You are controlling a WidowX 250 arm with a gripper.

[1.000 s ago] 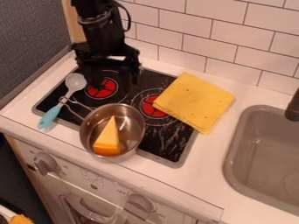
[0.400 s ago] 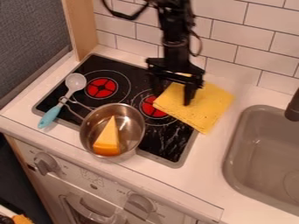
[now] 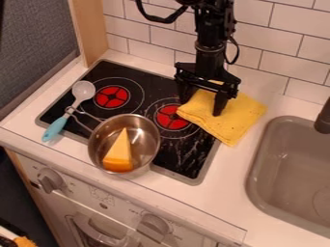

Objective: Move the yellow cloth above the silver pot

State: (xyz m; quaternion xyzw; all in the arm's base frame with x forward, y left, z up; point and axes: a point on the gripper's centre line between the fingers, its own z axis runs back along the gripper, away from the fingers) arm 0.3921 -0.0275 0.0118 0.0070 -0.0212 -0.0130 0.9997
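The black gripper [image 3: 201, 104] is over the left part of the yellow cloth [image 3: 235, 120], fingers spread apart and pointing down. One finger is at the cloth's upper left edge, the other over its middle. The folded cloth covers the stove's right edge and some of the white counter behind and to the right of the pot. At the stove's front, the silver pot [image 3: 152, 143] holds a yellow wedge [image 3: 119, 152] that looks like cheese.
A spoon with a blue handle [image 3: 55, 128] lies left of the pot, beside its handle. The sink [image 3: 256, 166] is at the right, with a dark faucet [image 3: 323, 117]. A tiled wall [image 3: 261, 60] stands behind the counter.
The gripper has moved from the stove's back left to the cloth, then slightly further right. The cloth has shifted a little to the right, and its upper left part looks rumpled.
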